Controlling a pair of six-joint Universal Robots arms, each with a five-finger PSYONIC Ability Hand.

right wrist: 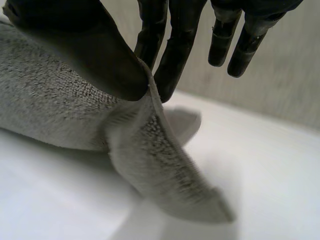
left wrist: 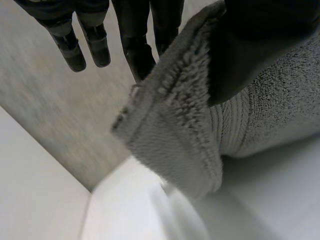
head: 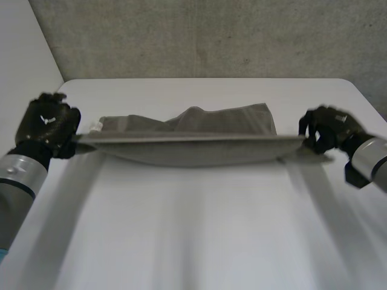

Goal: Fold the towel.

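Towel (head: pixel 193 147), one, left hand (head: pixel 48 124), right hand (head: pixel 326 128) pinching

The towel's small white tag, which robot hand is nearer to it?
Left. The left robot hand pinches the towel end beside the tag; the right robot hand pinches the opposite end.

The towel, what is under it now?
Under the towel lies the white table; left hand and right hand pinch its ends. Its sagging middle hides the surface directly beneath.

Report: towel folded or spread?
Neither yet: the grey terry towel hangs stretched between the black left hand and black right hand, each pinching an end, its far part bunched on the white table.
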